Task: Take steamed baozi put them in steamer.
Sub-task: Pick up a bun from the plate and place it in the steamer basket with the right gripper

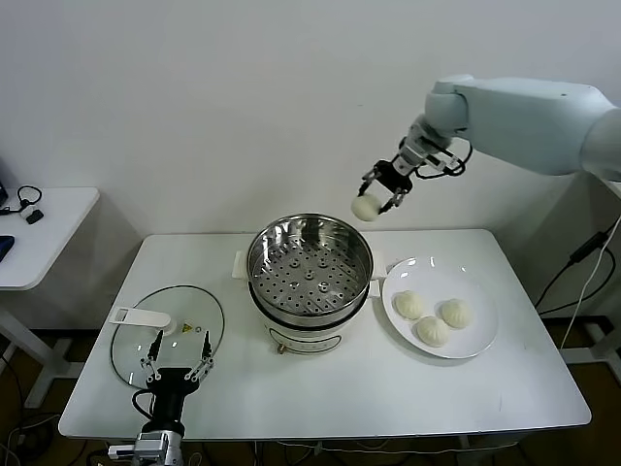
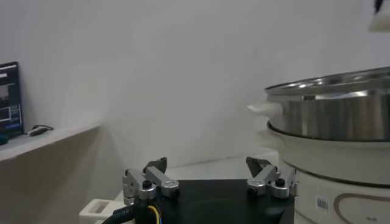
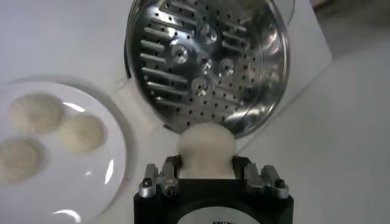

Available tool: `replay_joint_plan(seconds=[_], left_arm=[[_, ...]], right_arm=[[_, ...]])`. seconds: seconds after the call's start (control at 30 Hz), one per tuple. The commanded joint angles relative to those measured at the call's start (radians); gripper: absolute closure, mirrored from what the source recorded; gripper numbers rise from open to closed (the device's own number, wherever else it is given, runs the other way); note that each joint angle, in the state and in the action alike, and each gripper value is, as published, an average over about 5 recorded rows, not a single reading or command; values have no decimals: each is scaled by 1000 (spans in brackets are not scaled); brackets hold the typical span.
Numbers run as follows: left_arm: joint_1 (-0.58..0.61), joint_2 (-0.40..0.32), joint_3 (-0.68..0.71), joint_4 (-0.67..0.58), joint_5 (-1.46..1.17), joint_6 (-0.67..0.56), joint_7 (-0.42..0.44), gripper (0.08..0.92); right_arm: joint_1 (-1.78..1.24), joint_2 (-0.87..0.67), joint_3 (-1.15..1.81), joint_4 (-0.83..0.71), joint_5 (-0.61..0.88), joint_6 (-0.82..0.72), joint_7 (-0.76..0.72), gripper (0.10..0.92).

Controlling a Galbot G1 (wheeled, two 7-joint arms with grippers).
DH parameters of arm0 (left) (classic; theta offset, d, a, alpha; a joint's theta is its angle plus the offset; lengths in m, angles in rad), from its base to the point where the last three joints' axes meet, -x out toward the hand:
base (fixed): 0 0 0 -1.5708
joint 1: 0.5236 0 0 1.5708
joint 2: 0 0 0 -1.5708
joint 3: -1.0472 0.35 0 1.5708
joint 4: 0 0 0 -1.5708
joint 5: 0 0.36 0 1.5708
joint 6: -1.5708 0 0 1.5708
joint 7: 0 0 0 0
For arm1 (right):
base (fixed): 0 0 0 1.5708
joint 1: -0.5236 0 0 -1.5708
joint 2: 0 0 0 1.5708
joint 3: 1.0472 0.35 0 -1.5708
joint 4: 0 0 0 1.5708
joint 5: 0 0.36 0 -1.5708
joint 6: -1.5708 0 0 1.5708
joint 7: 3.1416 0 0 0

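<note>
Upper right of frame, the right gripper (image 1: 379, 194), pinching a cream-white pleated bun (image 1: 366, 207), should centre over the shiny perforated steel steamer (image 1: 310, 264) before releasing.

A robotics lab staged as a kitchen: a white table (image 1: 320, 388) stood against a bare white wall (image 1: 213, 97), cables (image 1: 582, 282) trailing, a side desk (image 1: 39, 233) holding electronics.
</note>
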Motion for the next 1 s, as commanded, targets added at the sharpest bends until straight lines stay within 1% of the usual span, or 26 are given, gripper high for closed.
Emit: replay_joint_plan(seconds=[0.03, 0.33, 0.57, 0.8, 1.0], left_arm=[[2, 1, 3, -4, -4, 1, -1, 177], [-4, 1, 5, -12, -12, 7, 0, 177], [-3, -2, 1, -17, -18, 7, -1, 177], [-1, -5, -1, -28, -19, 11, 1, 177], [-4, -6, 0, -23, -19, 8, 1, 177]], right_arm=[[-20, 188, -15, -94, -31, 125, 23, 406], [-72, 263, -36, -113, -29, 125, 15, 406], [-127, 300, -40, -186, -29, 125, -16, 404], [-174, 311, -49, -241, 13, 125, -45, 398], [-209, 311, -45, -289, 13, 125, -58, 397]])
